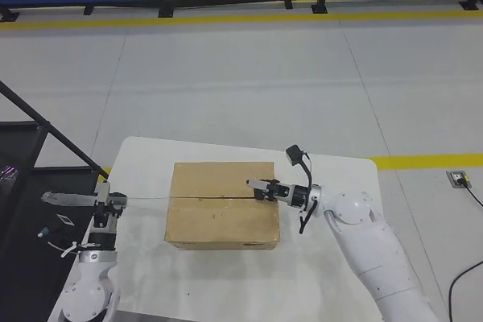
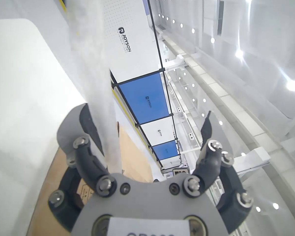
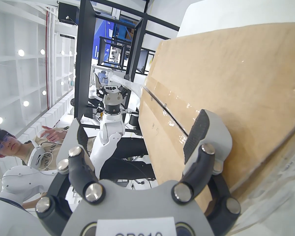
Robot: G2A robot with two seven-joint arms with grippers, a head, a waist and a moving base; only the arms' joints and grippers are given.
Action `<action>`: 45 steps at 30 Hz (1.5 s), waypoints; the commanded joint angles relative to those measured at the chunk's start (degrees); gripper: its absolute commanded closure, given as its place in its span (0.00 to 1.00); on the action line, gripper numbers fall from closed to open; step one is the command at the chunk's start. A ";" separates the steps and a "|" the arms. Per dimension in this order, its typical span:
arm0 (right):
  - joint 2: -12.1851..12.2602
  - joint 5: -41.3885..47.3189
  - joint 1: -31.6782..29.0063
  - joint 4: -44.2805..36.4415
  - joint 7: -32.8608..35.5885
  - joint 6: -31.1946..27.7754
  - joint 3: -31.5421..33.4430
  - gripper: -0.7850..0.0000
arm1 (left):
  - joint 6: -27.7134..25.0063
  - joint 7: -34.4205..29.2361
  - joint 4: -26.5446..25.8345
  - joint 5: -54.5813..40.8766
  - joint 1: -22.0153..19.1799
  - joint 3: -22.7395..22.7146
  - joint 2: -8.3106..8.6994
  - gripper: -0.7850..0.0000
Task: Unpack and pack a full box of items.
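Steady box [image 1: 221,221] at 3 o'clock with wide-open right gripper [image 1: 253,186]; close spread left gripper [image 1: 105,198] on clinging tape [image 1: 64,198], peel toward 9 o'clock.

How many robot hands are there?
2. The left hand is by the table's edge, beside the box, with a strip of tape against it. The right hand is over the top of the box, at its other end.

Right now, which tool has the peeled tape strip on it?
The left tool, beside the box: the tape strip runs along one finger. The right tool is open over the box top.
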 commanded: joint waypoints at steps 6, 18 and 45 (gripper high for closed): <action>1.11 -0.59 -2.16 -3.95 0.62 0.87 1.91 0.00 | 1.29 -1.63 -3.00 3.41 -1.20 0.66 -0.22 0.00; 2.74 0.29 -6.05 -7.90 0.52 0.00 4.96 0.00 | 3.32 -3.30 -6.92 10.36 -2.26 3.24 -0.72 0.00; 5.46 4.83 -10.78 -9.41 0.99 -3.91 8.97 0.00 | 10.11 -1.59 -5.18 21.14 -9.00 17.26 -3.60 0.00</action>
